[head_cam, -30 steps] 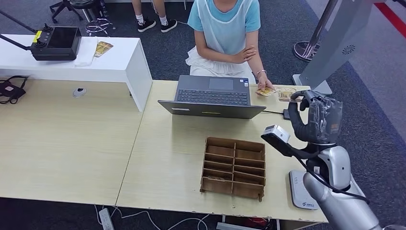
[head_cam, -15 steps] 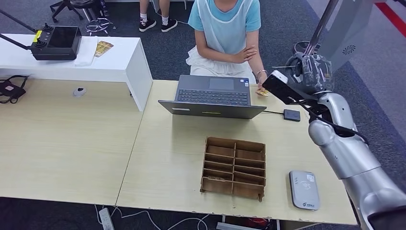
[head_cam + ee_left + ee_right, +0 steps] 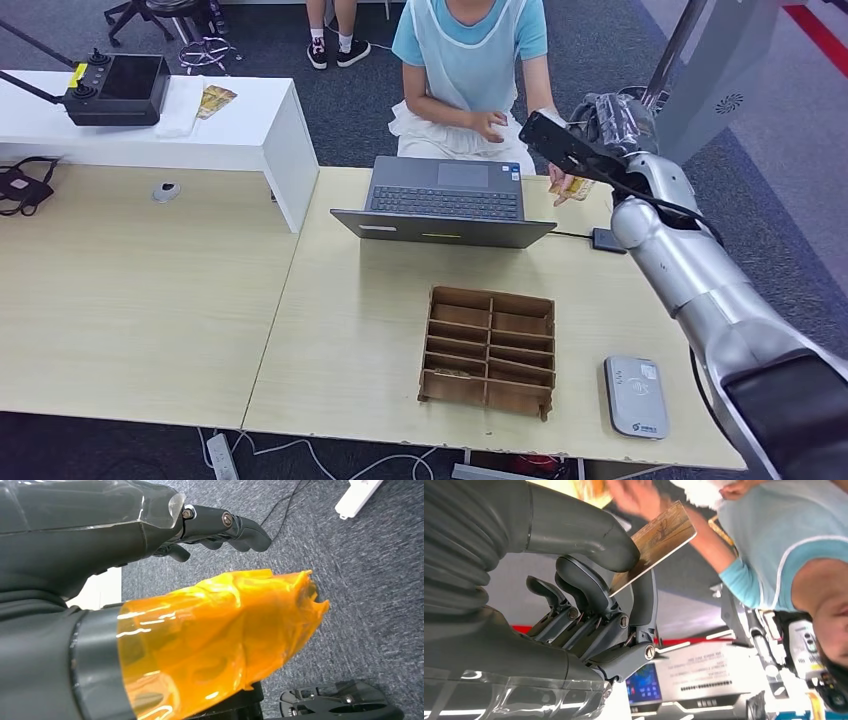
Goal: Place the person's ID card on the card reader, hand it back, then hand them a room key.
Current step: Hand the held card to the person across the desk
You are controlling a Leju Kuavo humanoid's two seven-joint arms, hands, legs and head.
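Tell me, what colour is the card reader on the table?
The card reader is light grey, clearest in the head view.

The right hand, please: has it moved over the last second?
Yes. The right hand has moved from beside the laptop toward the person's hand, pinching a card.

No readable text in these views.
The card reader (image 3: 635, 396) on the counter (image 3: 340, 330) bears a small round mark and a blue logo line, both too small to read; lettering on the white panel (image 3: 704, 667) in the right wrist view is blurred.
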